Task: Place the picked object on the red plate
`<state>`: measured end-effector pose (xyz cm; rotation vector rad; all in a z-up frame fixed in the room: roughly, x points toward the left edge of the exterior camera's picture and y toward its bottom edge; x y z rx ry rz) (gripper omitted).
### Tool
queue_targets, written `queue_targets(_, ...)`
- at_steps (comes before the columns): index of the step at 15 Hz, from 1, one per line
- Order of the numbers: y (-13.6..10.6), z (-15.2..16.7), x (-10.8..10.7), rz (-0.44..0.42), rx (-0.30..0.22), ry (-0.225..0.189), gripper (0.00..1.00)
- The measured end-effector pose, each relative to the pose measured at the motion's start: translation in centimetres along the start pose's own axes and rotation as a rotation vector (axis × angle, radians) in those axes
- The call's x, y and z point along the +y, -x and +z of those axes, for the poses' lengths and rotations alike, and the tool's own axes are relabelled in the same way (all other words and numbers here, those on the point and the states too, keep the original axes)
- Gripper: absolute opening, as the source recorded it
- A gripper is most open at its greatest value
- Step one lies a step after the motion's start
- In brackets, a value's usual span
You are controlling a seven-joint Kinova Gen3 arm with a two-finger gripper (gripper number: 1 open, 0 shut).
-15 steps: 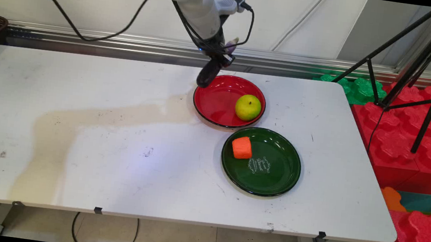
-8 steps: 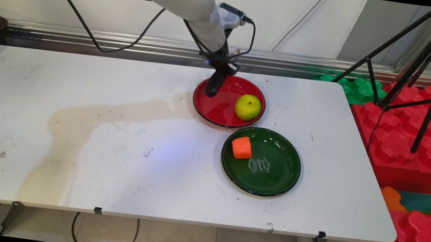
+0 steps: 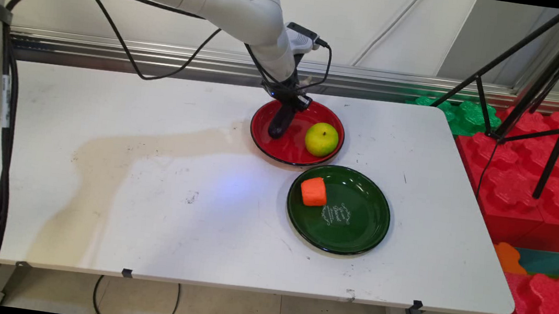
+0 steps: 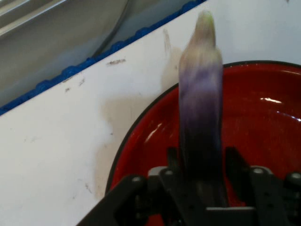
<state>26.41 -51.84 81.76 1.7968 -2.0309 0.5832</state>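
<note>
White table (image 3: 148, 200), item one, carries a pale brown stain (image 3: 116, 159) across its left half. Next we list the black gripper (image 3: 292, 98), tilted downward over the table's far edge; its fingers (image 4: 233, 162) are closed most of the way on a dark purple eggplant (image 3: 279, 124), gripped near its middle with the stalk end up. The eggplant's lower end hangs over the 9 o'clock part of the red plate (image 3: 293, 153); we cannot tell whether it touches the plate. At 3 o'clock in the same plate sits a yellow-green apple (image 3: 321, 139), near the eggplant but apart from it. At 5 o'clock from the red plate, rims almost meeting, lies the green plate (image 3: 356, 223), with an orange block (image 3: 313, 191) at its 10 o'clock. Beyond the table's right end we record a black tripod (image 3: 554, 104) standing on red and green foam blocks (image 3: 534, 181).
</note>
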Motion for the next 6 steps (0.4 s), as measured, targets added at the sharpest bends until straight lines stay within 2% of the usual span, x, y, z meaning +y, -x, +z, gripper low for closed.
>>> queue_targets(1, 0.04, 0.12, 0.05, 0.000, 0.000, 0.000, 1.00)
queue_targets(6, 0.21, 0.45, 0.32, 0.015, 0.006, -0.003, 1.00)
